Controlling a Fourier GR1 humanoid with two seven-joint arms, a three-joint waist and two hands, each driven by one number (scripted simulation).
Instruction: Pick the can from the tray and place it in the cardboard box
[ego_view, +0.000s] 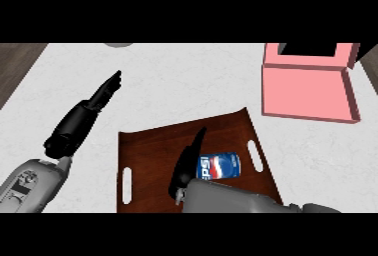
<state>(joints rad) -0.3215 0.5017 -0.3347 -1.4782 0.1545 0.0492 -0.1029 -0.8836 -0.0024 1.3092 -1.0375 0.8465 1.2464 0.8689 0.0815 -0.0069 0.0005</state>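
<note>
A blue Pepsi can (218, 165) lies on its side on the brown wooden tray (159, 145), toward the tray's right half. My right hand (187, 161) reaches over the tray with straight fingers pointing up the view, its edge right beside the can's left end. It holds nothing. At the upper right stands the pink box (310, 90) with its flap open. My left hand (92, 107) hovers above the white counter left of the tray, fingers straight.
The tray has slot handles on its left side (126, 185) and right side (255, 152). A grey round object (118, 45) peeks in at the counter's far edge. Dark wood floor shows at the upper left corner.
</note>
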